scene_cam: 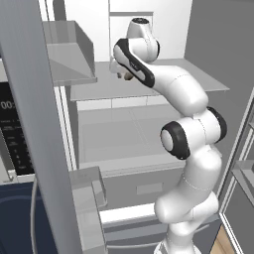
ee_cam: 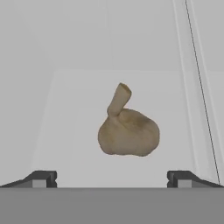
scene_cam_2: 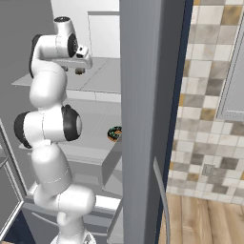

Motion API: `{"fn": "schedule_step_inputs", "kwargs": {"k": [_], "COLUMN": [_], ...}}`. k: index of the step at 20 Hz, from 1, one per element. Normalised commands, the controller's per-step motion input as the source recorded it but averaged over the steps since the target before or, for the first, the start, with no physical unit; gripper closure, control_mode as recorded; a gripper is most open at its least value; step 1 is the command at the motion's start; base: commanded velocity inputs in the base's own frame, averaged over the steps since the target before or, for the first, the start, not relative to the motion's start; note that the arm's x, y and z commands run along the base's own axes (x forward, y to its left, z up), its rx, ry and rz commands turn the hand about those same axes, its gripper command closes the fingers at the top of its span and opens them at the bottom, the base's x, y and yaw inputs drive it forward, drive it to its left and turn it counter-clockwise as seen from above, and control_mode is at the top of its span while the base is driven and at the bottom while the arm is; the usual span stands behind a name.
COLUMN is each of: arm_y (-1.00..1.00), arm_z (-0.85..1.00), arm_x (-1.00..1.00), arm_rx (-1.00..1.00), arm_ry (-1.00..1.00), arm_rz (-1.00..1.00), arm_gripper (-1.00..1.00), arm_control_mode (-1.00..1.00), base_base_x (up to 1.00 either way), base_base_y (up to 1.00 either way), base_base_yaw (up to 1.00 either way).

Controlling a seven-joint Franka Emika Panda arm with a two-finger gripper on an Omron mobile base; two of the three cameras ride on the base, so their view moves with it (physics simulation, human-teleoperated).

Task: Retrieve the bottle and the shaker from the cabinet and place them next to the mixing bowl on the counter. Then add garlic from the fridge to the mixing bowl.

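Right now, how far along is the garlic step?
Partway, by the look of it: the fridge stands open and the arm has reached its upper shelf. In hand: the tool is open, lined up on the garlic, which sits on the shelf ahead of the fingertips, not gripped. Left: closing on it, lifting it and carrying it to the mixing bowl.

fridge shelf [ee_cam: 65,131], garlic [ee_cam: 128,133] on it

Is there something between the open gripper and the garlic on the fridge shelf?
Nothing visible does. In the hand view the garlic lies alone on the pale shelf, straight ahead of the open gripper, with only bare shelf between them.
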Motion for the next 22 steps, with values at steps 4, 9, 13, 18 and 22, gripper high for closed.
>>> {"fn": "schedule_step_inputs", "kwargs": {"k": [4, 9, 13, 18, 22], "arm_y": [-0.04, -0.06, -0.09, -0.05, 0.00], "arm_z": [-0.02, 0.00, 0.00, 0.00, 0.00], "arm_x": [0.19, 0.09, 0.25, 0.21, 0.14], "arm_rx": [0.00, 0.00, 0.00, 0.00, 0.00], "arm_ry": [0.00, 0.00, 0.00, 0.00, 0.00], "arm_rz": [0.00, 0.00, 0.00, 0.00, 0.00], "arm_gripper": [-1.00, -1.00, -1.00, -1.00, -1.00], "arm_control_mode": [-1.00, -1.00, -1.00, -1.00, -1.00], "base_base_x": [0.00, 0.00, 0.00, 0.00, 0.00], "base_base_y": [0.00, 0.00, 0.00, 0.00, 0.00], "base_base_yaw": [0.00, 0.00, 0.00, 0.00, 0.00]}}
